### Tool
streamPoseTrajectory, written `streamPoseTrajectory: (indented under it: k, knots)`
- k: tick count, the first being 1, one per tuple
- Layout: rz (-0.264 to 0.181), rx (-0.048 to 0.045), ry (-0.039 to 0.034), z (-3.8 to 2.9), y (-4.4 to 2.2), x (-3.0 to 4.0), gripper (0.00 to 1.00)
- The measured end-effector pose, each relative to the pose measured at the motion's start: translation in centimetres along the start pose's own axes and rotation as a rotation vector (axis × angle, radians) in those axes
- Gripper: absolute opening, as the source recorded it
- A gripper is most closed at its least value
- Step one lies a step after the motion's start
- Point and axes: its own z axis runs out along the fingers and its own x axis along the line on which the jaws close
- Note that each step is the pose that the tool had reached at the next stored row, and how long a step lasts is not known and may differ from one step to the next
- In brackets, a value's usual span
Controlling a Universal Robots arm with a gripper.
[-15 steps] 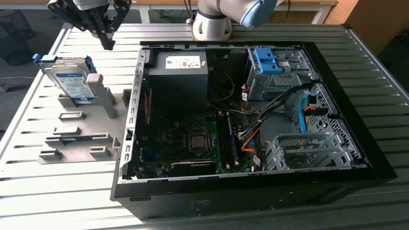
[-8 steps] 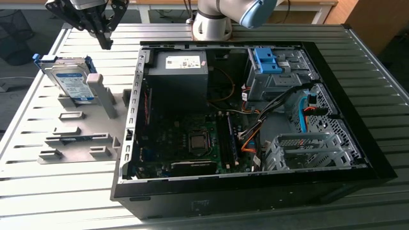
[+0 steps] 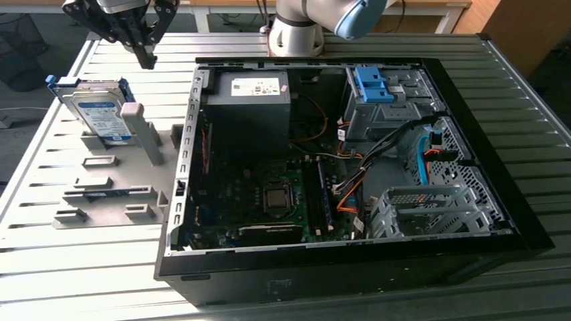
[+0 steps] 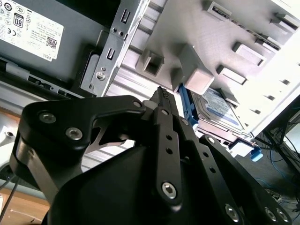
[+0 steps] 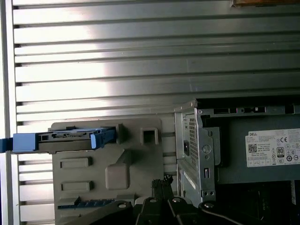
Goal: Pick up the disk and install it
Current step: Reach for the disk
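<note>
Disk (image 3: 98, 110) stood on edge in the grey holder (image 3: 120, 200) on the tabletop (image 3: 89, 267), untouched. Tool (image 3: 148, 63) hung higher, just beside, fingers clenched together, empty. A sound pickup would need them spread and squared across its upper edge.

1. Setting: robotics laboratory or test workshop, laid out for computer assembly trials.
2. Work table (image 3: 80, 267): slotted aluminium profile top, ribbed along its whole surface, seen in the exterior view and the first wrist view.
3. Robot arm base (image 3: 295, 33): silver, with a light-blue joint cap, standing at the table's far edge.
4. Desktop computer case (image 3: 357, 267): black, laid on its side with the panel off, exposing the motherboard (image 3: 267, 194), power supply (image 3: 254, 93) and internal wiring (image 3: 352, 184).
5. Grey fixture plate (image 3: 107, 200): moulded sockets and posts, lying beside the case. The disk (image 3: 98, 114) stands on edge in it.
6. Surroundings: wooden furniture (image 3: 522, 27) behind the table, and tangled floor cables (image 4: 281, 140) in the second wrist view.
</note>
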Motion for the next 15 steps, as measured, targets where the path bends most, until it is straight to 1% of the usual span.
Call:
streamPoseTrajectory:
  k: [7, 10, 12, 15]
  knots:
    - [0.0, -0.0001, 0.0, 0.0, 0.08, 0.76, 0.11]
    - [0.0, 0.0001, 0.0001, 0.0, 0.11, 1.25, 0.11]
    - [0.0, -0.0001, 0.0, -0.01, 0.14, 1.87, 0.11]
    - [0.0, 0.0, 0.0, -0.02, 0.21, 3.04, 0.11]
